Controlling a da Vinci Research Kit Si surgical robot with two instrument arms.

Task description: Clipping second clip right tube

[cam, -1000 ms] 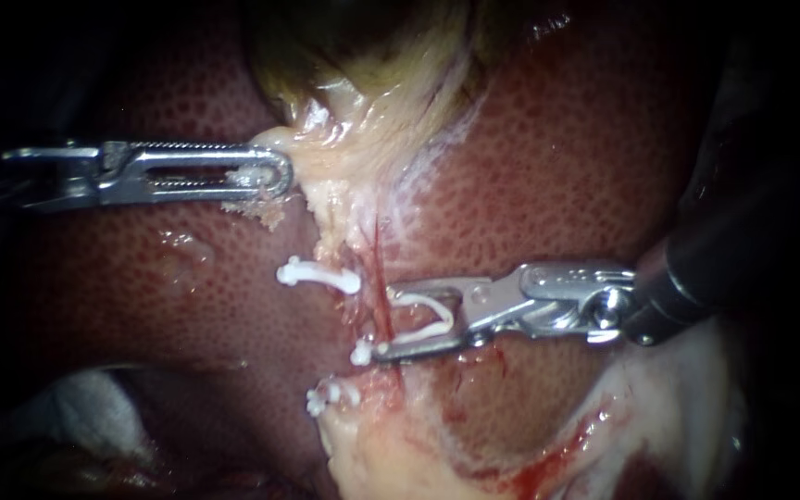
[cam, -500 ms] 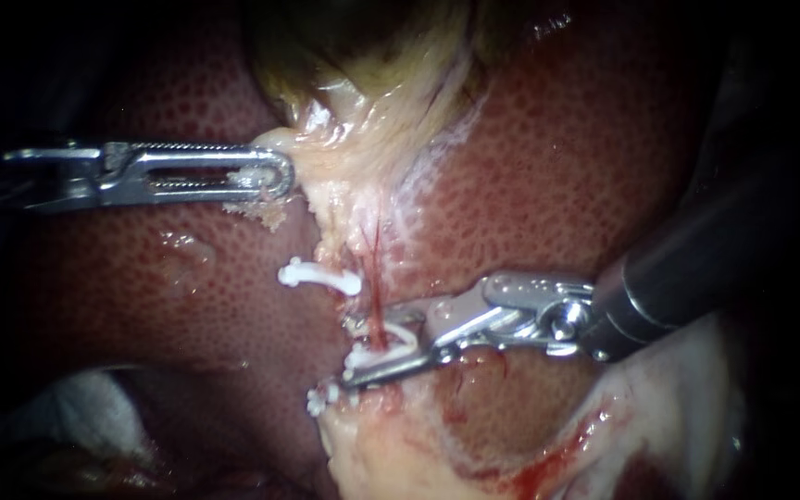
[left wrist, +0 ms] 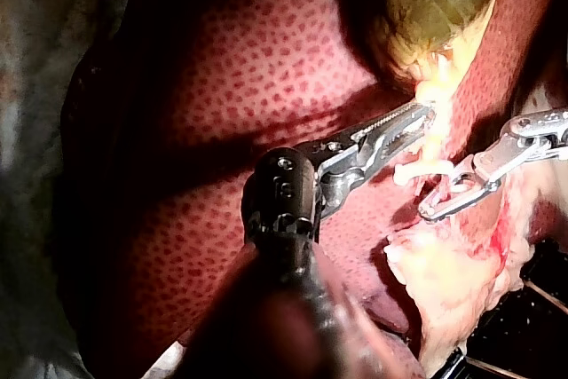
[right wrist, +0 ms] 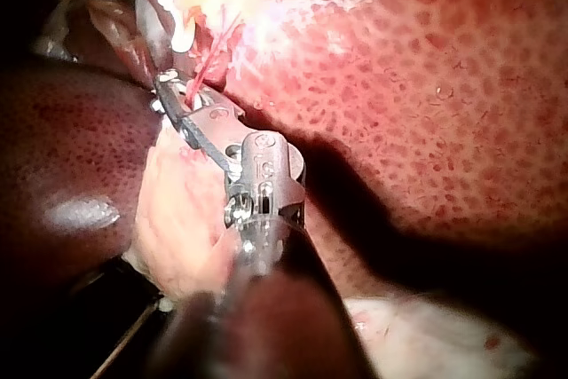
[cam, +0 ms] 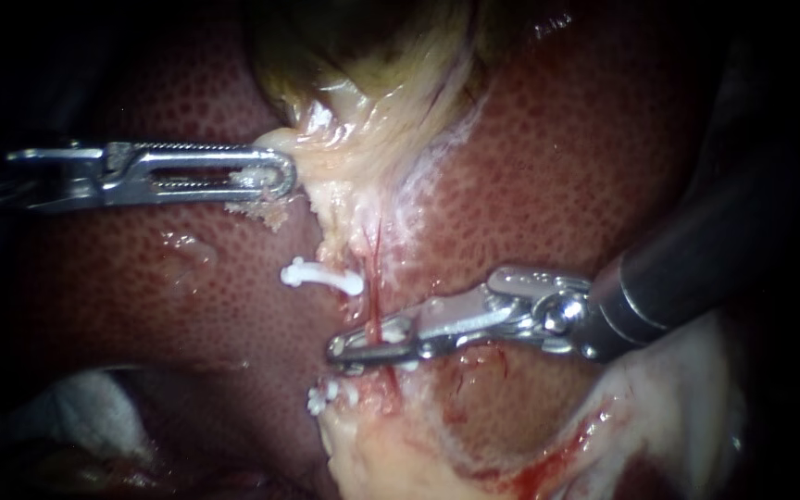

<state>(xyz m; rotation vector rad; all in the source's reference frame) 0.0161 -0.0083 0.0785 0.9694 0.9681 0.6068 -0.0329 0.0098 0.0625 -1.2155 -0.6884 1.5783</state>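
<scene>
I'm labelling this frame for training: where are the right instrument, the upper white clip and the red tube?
right instrument (cam: 343, 349), endoscope view, at its jaw tips.
upper white clip (cam: 321, 276), endoscope view, middle of its bar.
red tube (cam: 373, 278), endoscope view, on the stretch above the right instrument.

Dark surround (cam: 11, 56), perhaps pale gauze (cam: 85, 403)
</scene>
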